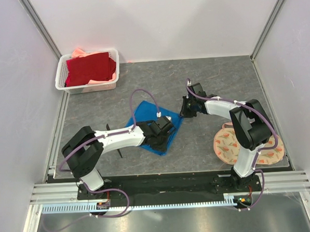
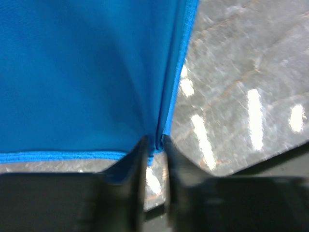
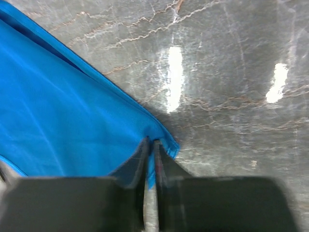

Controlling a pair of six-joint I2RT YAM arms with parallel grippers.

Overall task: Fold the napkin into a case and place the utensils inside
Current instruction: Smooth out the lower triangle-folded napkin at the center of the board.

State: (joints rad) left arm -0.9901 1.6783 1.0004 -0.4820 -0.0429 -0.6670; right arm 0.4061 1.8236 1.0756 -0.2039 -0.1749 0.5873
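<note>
1. Napkin (image 1: 144,114), bright blue, is lying on the grey table (image 1: 220,76) just ahead of the two arms, turned at a slant like a diamond.
2. Nearest, a round peach mat (image 1: 227,146) is lying at the right, partly under the right arm.
3. A thin black utensil (image 1: 120,150) is poking out from beneath the left arm, near the napkin's left corner.
4. The left hand (image 2: 154,150) is sitting low over the napkin's near side. Its fingers are standing slightly apart with a hemmed corner between them, and I cannot tell whether they are gripping it.
5. The right hand (image 3: 151,154) is pinching the napkin's right corner, its fingers closed on the cloth.
6. Farthest, at the back left, a white basket (image 1: 88,87) is holding a dark red cloth (image 1: 90,67).
</note>
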